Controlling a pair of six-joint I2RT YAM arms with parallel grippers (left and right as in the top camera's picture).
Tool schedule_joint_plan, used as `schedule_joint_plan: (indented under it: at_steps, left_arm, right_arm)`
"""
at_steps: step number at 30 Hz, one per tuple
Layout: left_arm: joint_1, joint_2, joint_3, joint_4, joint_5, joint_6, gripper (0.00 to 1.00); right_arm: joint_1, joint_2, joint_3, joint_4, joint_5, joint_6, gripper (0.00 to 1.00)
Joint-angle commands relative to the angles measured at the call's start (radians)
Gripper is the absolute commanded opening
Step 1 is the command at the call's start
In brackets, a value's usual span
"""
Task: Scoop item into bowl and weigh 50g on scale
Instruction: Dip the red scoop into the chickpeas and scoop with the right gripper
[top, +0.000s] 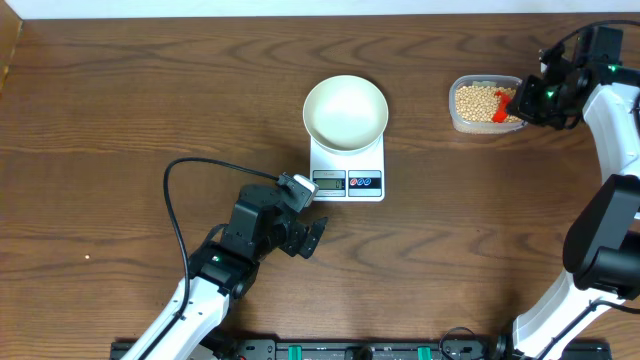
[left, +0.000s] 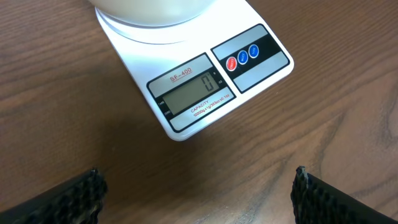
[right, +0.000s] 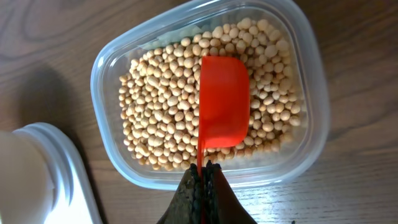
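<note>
Red scoop (right: 224, 102) handle hidden between right fingers (right: 188, 198); bowl (left: 149, 9) cropped.

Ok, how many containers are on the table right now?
2. The white bowl sits on the scale at centre; the clear tub of beans is at the far right, with the red scoop in it, held by the right gripper. None seems hidden.

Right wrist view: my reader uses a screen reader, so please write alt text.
The right claw grips a red scoop by its handle, over beige beans in a clear plastic tub on a wooden table.
</note>
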Motion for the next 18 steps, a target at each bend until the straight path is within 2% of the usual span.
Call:
schedule_joint_plan:
  at_steps: [1, 18]
  left_arm:
    - [0.001, 0.006, 0.002, 0.001, -0.013, -0.016, 0.97]
    - [0.001, 0.006, 0.002, 0.001, -0.013, -0.016, 0.97]
  right_arm:
    - [-0.014, 0.010, -0.045, 0.018, -0.105, 0.006, 0.01]
    - [-0.022, 0.010, -0.127, 0.115, -0.112, 0.105, 0.01]
